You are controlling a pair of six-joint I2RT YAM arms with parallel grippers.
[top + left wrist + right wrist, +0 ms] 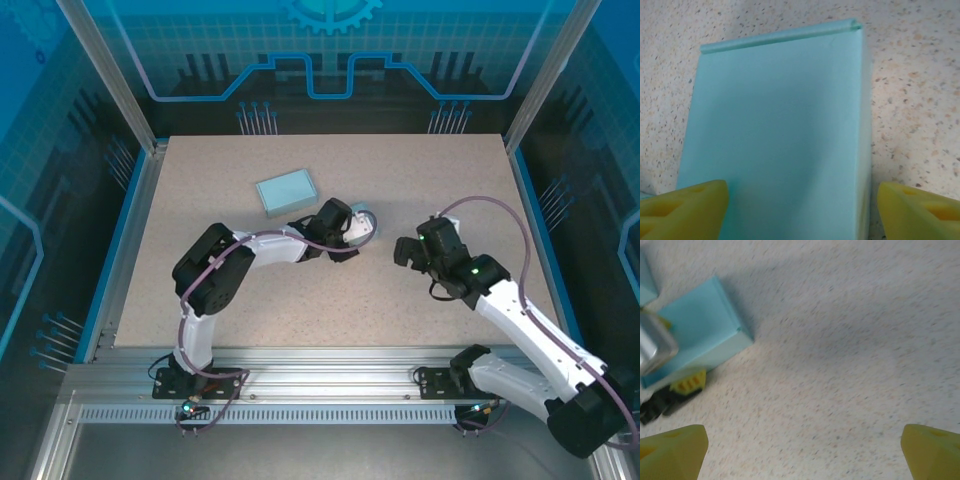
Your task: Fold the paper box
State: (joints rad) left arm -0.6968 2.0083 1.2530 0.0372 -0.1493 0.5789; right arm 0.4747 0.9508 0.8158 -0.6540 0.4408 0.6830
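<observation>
Pale blue paper box (pixel 780 125) lies on the speckled beige bench (pixel 450 180), near centre — the left jaws straddle it, apart, a gap on one side. The right jaws stand wide, nearby.

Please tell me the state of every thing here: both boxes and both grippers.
Nearer light blue paper box: closed, resting on speckled table.
Farther light blue paper box: closed, flat, untouched.
Left gripper: open, straddling nearer box.
Right gripper: open, over bare table.
</observation>
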